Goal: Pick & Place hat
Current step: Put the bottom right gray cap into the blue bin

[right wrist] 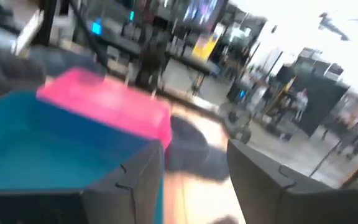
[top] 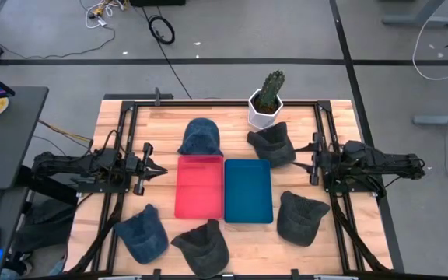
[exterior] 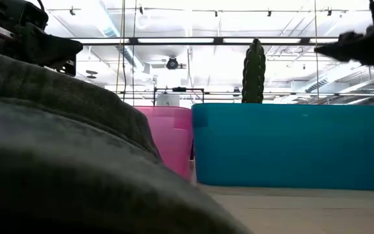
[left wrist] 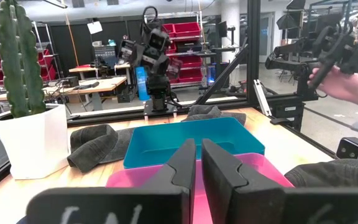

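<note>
A pink tray and a blue tray lie side by side mid-table. Five hats rest flat on the wood around them: a blue one at the far side, a dark one by the cactus pot, a dark one near right, a dark one at the near edge, and a blue one near left. My left gripper hovers shut just left of the pink tray. My right gripper hovers open right of the blue tray, between the two dark hats.
A cactus in a white pot stands at the far edge beside the dark hat. A black frame rail borders the table. In the low view a dark hat fills the foreground. A person's hand holds a device beyond the table.
</note>
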Robot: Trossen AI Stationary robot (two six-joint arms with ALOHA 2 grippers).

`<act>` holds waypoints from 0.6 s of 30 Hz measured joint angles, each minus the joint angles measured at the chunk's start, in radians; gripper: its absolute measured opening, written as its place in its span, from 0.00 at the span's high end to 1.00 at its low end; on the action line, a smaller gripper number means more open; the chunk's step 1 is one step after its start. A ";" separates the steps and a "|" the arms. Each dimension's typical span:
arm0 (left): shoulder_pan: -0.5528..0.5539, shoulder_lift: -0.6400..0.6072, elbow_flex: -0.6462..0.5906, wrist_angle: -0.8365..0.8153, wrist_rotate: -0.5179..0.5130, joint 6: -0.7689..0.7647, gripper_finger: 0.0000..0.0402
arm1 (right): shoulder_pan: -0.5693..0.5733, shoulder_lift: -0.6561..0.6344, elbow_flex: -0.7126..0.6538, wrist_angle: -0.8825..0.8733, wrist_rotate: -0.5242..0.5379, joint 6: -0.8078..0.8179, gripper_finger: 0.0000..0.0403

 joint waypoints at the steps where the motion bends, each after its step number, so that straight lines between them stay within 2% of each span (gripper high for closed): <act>1: 0.000 0.000 0.000 0.000 0.000 0.000 0.93 | 0.000 0.000 0.000 0.043 -0.012 -0.003 0.53; 7: 0.000 0.000 0.000 0.000 0.000 0.000 0.93 | 0.001 0.000 0.000 0.300 -0.032 0.017 0.53; 12: 0.000 0.000 0.000 0.000 0.000 0.000 0.93 | 0.002 -0.001 0.000 0.610 -0.083 0.156 0.53; 16: 0.000 0.000 0.000 0.000 0.000 0.000 0.93 | 0.002 0.000 0.006 0.866 -0.086 0.140 0.53; 18: 0.000 0.000 0.000 0.000 0.000 0.000 0.93 | 0.002 0.000 0.032 0.935 -0.082 0.135 0.53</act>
